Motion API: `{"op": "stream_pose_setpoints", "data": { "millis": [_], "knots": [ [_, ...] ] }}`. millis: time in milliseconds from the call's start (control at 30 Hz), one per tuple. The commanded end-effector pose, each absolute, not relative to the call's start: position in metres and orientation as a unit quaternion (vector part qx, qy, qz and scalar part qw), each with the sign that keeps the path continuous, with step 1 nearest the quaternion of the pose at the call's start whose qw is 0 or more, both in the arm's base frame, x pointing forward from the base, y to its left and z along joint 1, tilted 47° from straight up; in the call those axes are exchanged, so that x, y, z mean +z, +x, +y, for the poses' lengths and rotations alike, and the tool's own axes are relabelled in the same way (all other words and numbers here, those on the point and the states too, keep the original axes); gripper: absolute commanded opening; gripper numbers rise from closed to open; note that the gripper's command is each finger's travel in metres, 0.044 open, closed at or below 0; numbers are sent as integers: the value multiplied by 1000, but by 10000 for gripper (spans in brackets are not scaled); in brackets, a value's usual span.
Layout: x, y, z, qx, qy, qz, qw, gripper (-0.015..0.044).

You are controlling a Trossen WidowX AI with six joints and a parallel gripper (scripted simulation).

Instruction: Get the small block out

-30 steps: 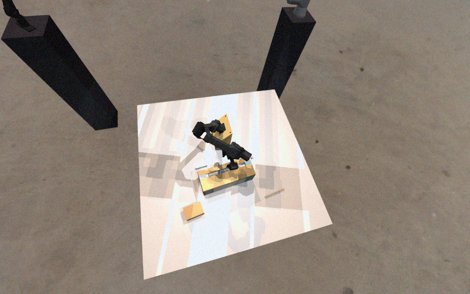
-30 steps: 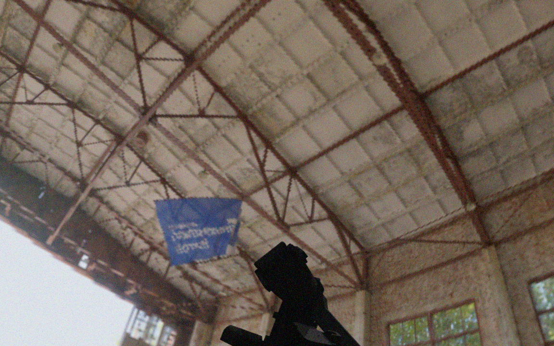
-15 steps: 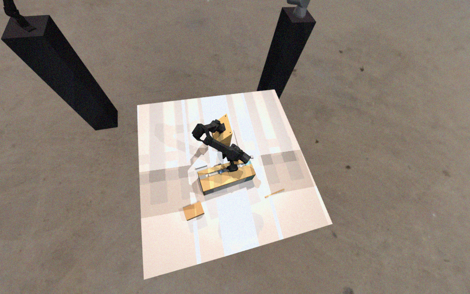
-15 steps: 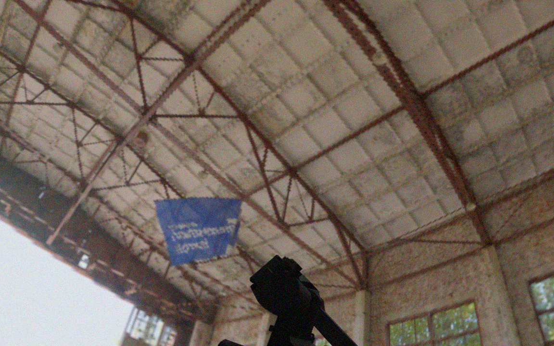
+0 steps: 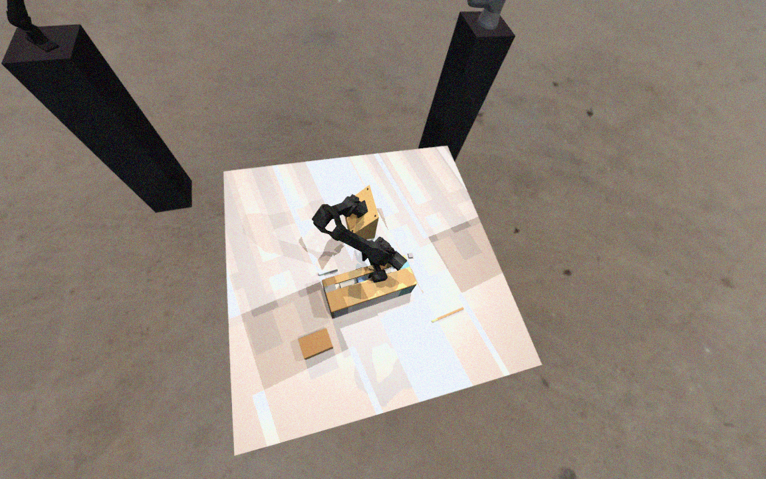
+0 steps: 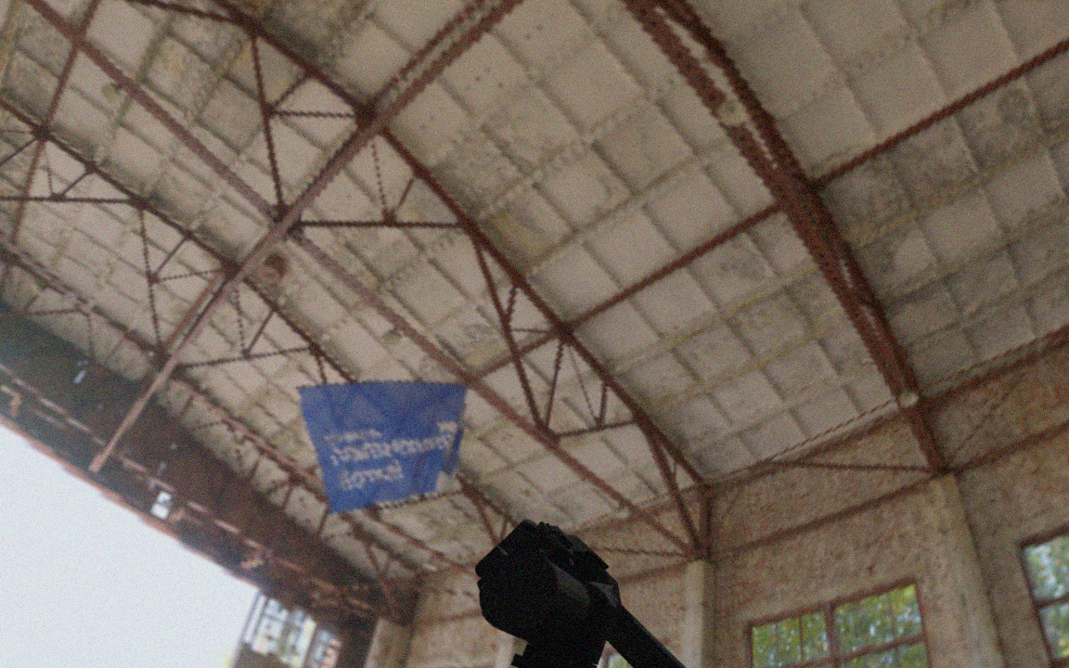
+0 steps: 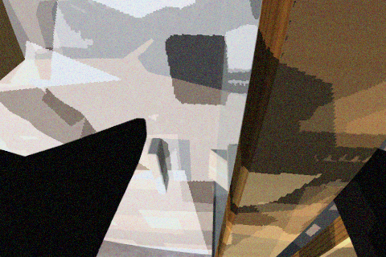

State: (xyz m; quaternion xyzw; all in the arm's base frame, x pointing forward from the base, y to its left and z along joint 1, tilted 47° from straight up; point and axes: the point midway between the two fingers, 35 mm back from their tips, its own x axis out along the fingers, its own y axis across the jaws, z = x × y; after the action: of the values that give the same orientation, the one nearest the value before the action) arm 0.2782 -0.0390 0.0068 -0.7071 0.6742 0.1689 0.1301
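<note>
The long wooden box (image 5: 362, 296) (image 7: 314, 28) stands on the table with a slot along it; its right part is partly under the arm in the top view. My gripper (image 5: 387, 269) (image 7: 229, 132) is open and empty. In the wrist view one finger lies outside the box's long edge and the other is on the box's side, near the slot. A small blue patch (image 5: 362, 278) shows in the slot beside the gripper; I cannot tell for certain that it is the block. The shelf's ends are not clear to see. The exterior view shows only part of the arm.
A grey bar (image 5: 327, 272) (image 7: 158, 161) lies beside the box's left end. A small grey cube (image 5: 410, 255) sits beyond its right end, on the arm base's side. A flat orange-brown block (image 5: 315, 343) and a thin tan stick (image 5: 447, 315) lie on the box's far side from the base.
</note>
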Motion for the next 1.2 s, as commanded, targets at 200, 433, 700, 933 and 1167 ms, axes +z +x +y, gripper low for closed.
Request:
{"op": "stream_pose_setpoints", "data": {
  "millis": [200,433,700,933,1167],
  "knots": [
    [6,278,-43,169,-707,675,130,400],
    [16,279,-53,168,-707,675,129,400],
    [27,280,-64,168,-707,675,128,400],
    [37,281,-73,168,-707,675,128,400],
    [47,283,-83,168,-707,675,128,400]
  ]
}}
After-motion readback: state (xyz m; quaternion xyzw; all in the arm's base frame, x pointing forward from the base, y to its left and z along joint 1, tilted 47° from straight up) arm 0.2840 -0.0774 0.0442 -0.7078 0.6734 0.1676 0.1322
